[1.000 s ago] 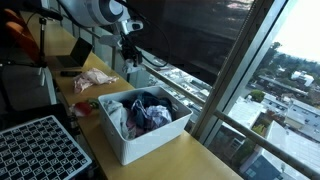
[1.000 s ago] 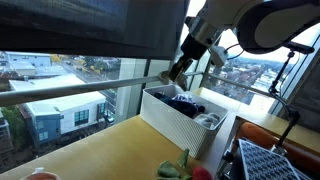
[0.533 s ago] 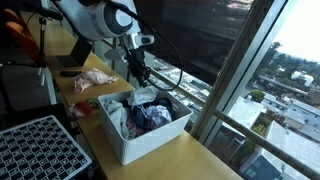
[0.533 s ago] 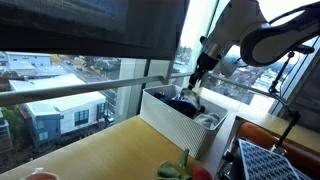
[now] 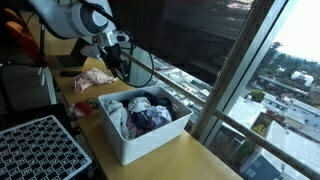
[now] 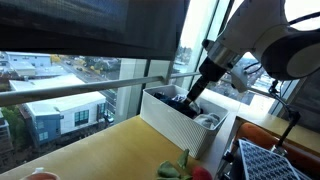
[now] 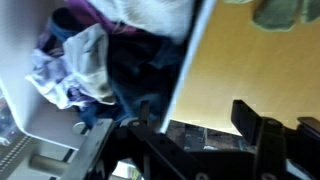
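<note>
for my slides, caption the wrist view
Open tool near a white bin of crumpled clothes on a wooden table

- White box (image 5: 140, 142), with a dotted pattern on its sides.
- Dark blue, purple and white clothes (image 5: 148, 112), all mixed up.
- Black gripper (image 5: 120, 70) on a white arm (image 5: 70, 18).
- Soft pink cloth (image 5: 95, 78), with a bit of white.
- Light brown table (image 5: 195, 160), like wood.
- Black tray (image 5: 40, 150) with a grid of small pale squares.
- Green and red lump (image 6: 178, 168), too blurry to name.
</note>
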You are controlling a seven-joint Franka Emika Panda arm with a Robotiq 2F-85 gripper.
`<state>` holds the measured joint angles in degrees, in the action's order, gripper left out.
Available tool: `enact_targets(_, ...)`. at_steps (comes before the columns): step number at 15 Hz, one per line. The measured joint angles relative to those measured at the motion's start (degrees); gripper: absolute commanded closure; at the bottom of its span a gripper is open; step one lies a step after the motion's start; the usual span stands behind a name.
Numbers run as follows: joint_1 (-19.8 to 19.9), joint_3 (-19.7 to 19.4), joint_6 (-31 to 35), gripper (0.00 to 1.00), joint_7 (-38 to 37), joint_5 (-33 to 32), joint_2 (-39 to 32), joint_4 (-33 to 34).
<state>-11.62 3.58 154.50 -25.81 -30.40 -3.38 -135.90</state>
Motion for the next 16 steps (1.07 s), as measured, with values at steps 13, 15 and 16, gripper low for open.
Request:
enact_targets(13,-13.83,7.99,-0.04,0.0,-20.33,-5.83,-9.1,-3.38)
enact_targets(15,-13.78,6.74,-0.05,0.0,-20.76,-7.14,-10.39,-3.28)
enact_targets(16,-13.72,5.97,-0.05,0.0,-20.79,-7.62,-11.09,-3.3)
